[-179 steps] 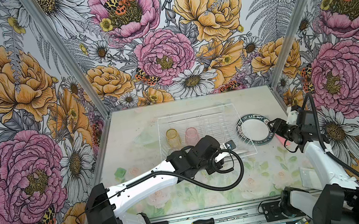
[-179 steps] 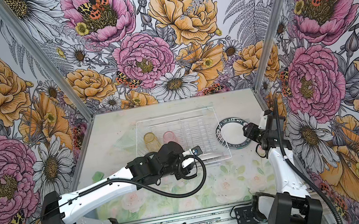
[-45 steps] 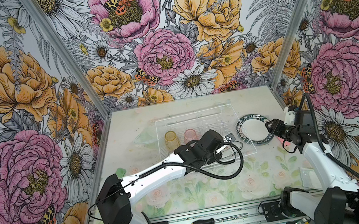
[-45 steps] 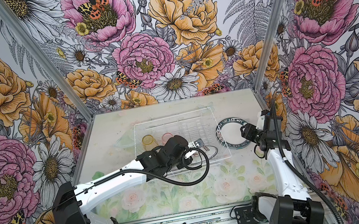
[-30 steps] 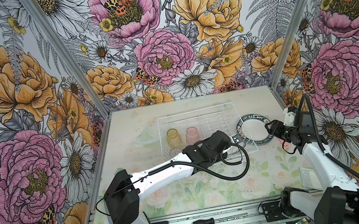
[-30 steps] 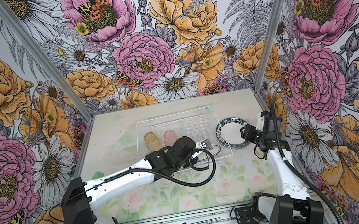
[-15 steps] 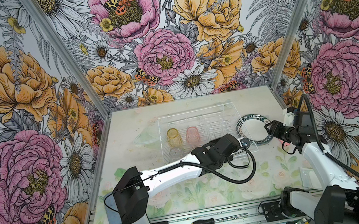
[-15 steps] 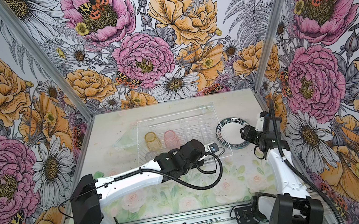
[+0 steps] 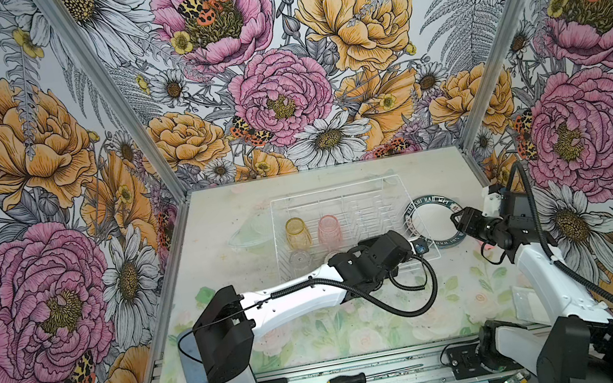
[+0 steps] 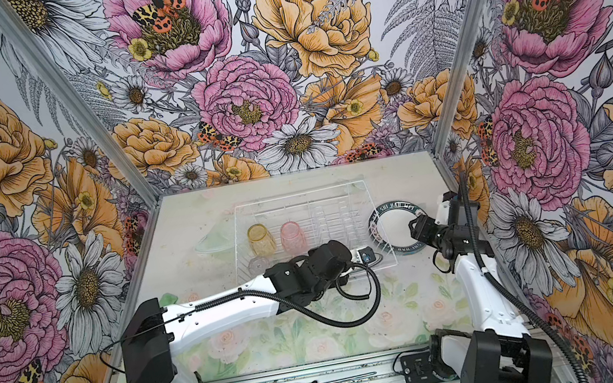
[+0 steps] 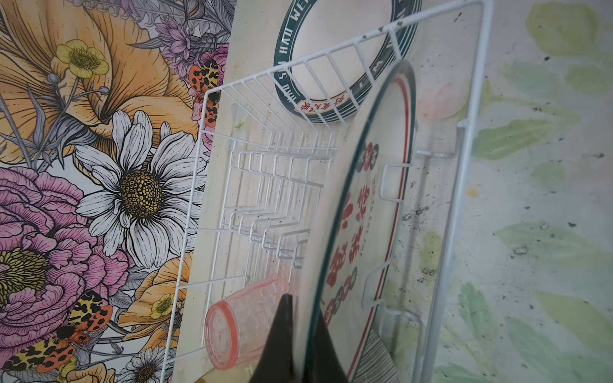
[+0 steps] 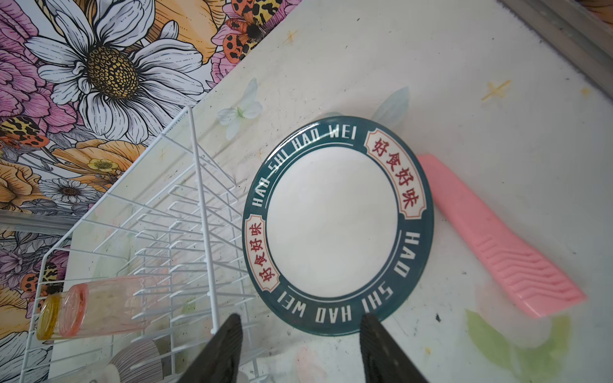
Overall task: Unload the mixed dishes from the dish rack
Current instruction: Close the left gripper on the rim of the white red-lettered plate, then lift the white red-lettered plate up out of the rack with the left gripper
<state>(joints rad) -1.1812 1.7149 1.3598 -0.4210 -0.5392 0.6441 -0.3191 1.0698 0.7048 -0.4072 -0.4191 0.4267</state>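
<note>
The white wire dish rack (image 9: 339, 195) holds an amber tumbler (image 9: 297, 233), a pink tumbler (image 9: 329, 230) and a clear tumbler (image 9: 300, 259). My left gripper (image 11: 303, 308) is shut on the rim of a plate with red printed characters (image 11: 361, 215). This plate stands on edge among the rack's wire loops near its front right corner. A ribbed bowl (image 11: 374, 361) lies right beside it. In both top views the left wrist (image 9: 383, 255) hides that grip. My right gripper (image 12: 300, 335) is open and empty, just short of a teal-rimmed plate (image 12: 338, 225) lying flat on the table beside the rack.
A pink ridged strip (image 12: 497, 245) lies on the table past the teal-rimmed plate. A clear shallow dish (image 9: 248, 234) sits at the table's front right. A screwdriver (image 9: 345, 381) rests on the front rail. The patterned walls stand close on three sides.
My left arm has swung rightward along the rack's front edge, and its gripper has shut. The right arm has hardly moved.
</note>
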